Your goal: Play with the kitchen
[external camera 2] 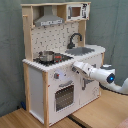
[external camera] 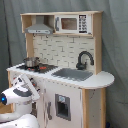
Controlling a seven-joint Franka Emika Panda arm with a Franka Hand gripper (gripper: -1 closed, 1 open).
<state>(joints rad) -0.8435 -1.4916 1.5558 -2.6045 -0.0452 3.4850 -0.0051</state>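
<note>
The kitchen point(external camera: 55, 50) is a white and light-wood toy unit with a tile-patterned back, seen in both exterior views point(external camera 2: 35, 80). A grey hood point(external camera: 40, 29) hangs over a steel pot point(external camera: 31, 62) on the stove. The black faucet point(external camera: 84, 59) curves over the sink point(external camera: 72, 74). The windowed oven door point(external camera 2: 64, 96) is closed. My gripper point(external camera 2: 76, 66) is at the kitchen's front panel just under the counter edge, beside the stove knobs. In the first exterior view my gripper point(external camera: 31, 85) shows at the lower left against the front.
A microwave point(external camera: 72, 23) sits at the top of the unit. A grey curtain point(external camera: 115, 50) hangs behind. Wooden boards point(external camera 2: 100, 115) cover the floor in front. My white arm point(external camera 2: 102, 76) reaches in from the second exterior view's right.
</note>
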